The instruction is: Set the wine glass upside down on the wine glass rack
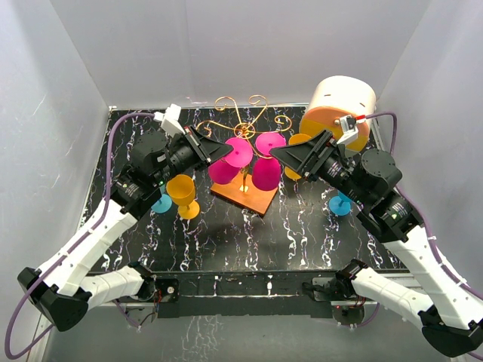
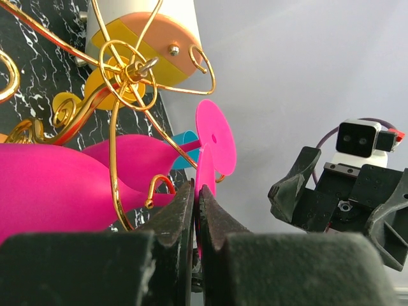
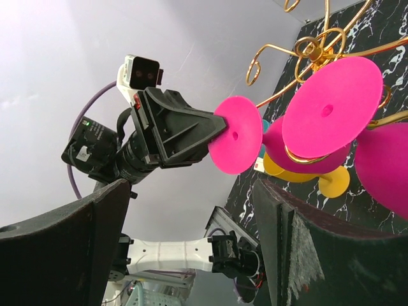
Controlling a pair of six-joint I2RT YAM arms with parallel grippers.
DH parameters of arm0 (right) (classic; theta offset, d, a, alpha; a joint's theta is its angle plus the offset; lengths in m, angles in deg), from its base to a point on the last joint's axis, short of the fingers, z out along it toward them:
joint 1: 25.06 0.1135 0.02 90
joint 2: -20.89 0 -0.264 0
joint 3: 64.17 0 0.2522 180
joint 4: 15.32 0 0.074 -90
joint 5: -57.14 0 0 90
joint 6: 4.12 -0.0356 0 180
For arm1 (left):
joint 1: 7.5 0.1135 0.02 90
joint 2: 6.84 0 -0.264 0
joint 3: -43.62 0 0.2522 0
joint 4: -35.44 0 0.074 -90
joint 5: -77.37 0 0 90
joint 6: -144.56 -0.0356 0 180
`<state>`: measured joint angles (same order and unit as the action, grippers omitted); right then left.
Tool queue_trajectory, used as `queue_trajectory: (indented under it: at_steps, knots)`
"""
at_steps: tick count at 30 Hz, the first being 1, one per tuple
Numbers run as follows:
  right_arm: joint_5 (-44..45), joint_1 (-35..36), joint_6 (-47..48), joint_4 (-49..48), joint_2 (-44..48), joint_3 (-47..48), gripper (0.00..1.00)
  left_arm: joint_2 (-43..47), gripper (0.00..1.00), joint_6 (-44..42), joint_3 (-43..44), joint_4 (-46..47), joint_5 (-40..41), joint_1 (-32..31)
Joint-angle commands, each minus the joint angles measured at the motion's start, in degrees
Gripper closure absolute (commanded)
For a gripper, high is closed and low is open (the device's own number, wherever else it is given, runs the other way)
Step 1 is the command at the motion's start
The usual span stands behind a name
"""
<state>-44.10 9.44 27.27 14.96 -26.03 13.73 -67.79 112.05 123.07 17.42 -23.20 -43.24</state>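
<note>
Left gripper [image 1: 220,150] was clamped tight on the rim of the glass's [image 1: 238,154] foot [image 2: 215,135]. The thin pink disc stood edge-on between the jaws, stem and bowl running ahead and left of the tips, in among the rack [image 1: 240,113] arms. I couldn't tell if the stem was seated in a scroll arm or just beside one. Right gripper [image 1: 281,153] had its jaws wide apart and empty, facing the left tips from across the foot, close but not touching. The glass looked like plastic: likely light, stiff and not very fragile, but smooth, so a pinch on the foot edge could let it pivot or slip. The stem, or deeper on the foot, seemed the safer hold. Room was tight. Thin gold curls lay just past the left tips on both sides and could snag the foot or bend. A second pink glass [image 3: 331,108] hung just beyond the held foot, nearer the right jaws. Open space was behind each gripper, toward the arm bases. A yellow glass [image 1: 183,192] stood below and behind the left jaws, well clear.
</note>
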Motion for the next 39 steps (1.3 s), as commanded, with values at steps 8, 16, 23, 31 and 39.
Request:
queue_trajectory:
  at_steps: [8, 16, 23, 31, 39]
  knots:
    - [1.4, 0.3, 0.4, -2.0, 0.9, -0.1, 0.24, -1.3, 1.0, -2.9, 3.8, 0.4, 1.7, 0.2]
    - [2.5, 0.3, 0.4, -1.5, 1.6, -0.2, 0.24, -2.2, 0.96, -7.2, 5.8, -1.6, 3.7, 0.2]
    - [2.9, 0.3, 1.1, -1.7, 2.0, -0.3, 0.23, -2.5, 0.89, -7.8, 6.0, -3.1, 3.5, 0.2]
    - [3.4, 0.3, 1.7, -1.0, 2.1, 0.1, 0.23, -2.6, 0.87, -8.2, 5.7, -4.5, 3.8, 0.2]
    - [3.9, 0.3, 1.7, -0.8, 2.4, -0.2, 0.23, -4.3, 0.83, -9.9, 7.5, -3.6, 2.0, 0.2]
